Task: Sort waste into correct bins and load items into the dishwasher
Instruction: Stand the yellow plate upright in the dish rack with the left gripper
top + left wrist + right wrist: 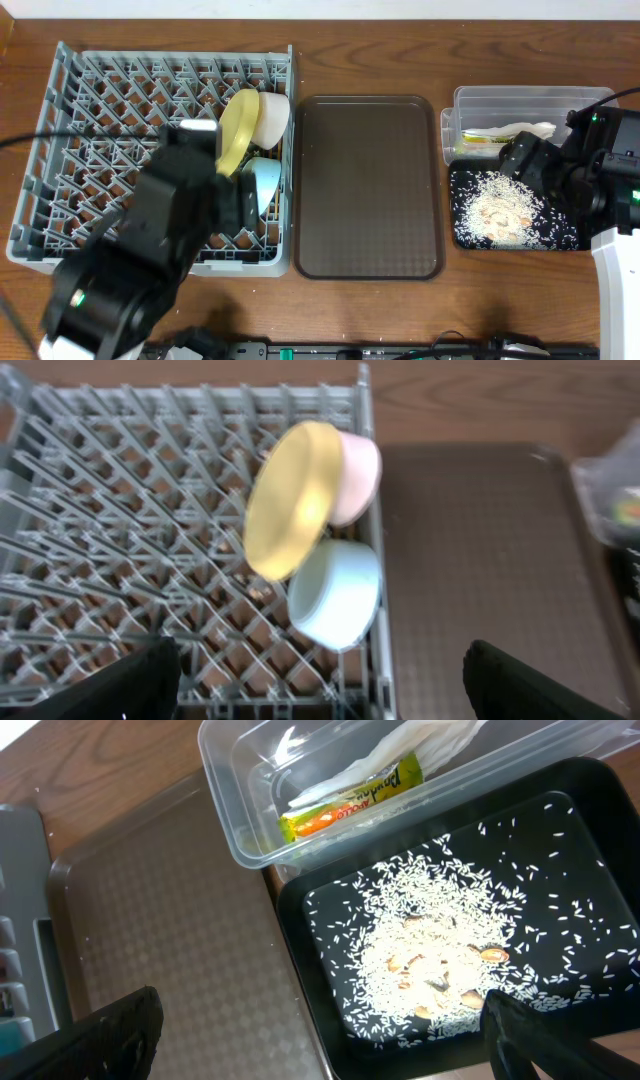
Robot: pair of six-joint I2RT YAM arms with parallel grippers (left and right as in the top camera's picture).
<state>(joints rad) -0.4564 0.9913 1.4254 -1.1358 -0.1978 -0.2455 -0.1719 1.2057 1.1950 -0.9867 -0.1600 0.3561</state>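
Observation:
The grey dish rack [90, 150] holds the yellow plate [236, 128] on edge, the white bowl [273, 117] behind it and the light blue bowl [262, 183] in front, all at its right side; they also show in the left wrist view: plate [290, 498], white bowl [356, 477], blue bowl [337, 594]. My left gripper [322, 682] is open and empty above the rack's near right part. The clear tub [240, 810] holds the white napkin [400, 750] and green-and-orange wrapper [352, 800]. The black tray [560, 820] holds rice crumbs [430, 940]. My right gripper [320, 1035] is open and empty over the black tray. Chopsticks are not visible.
The dark brown serving tray [367, 185] lies between the rack and the bins. The clear tub [470, 108] sits behind the black tray [462, 235] at the table's right. Cables and a dark bar run along the table's front edge.

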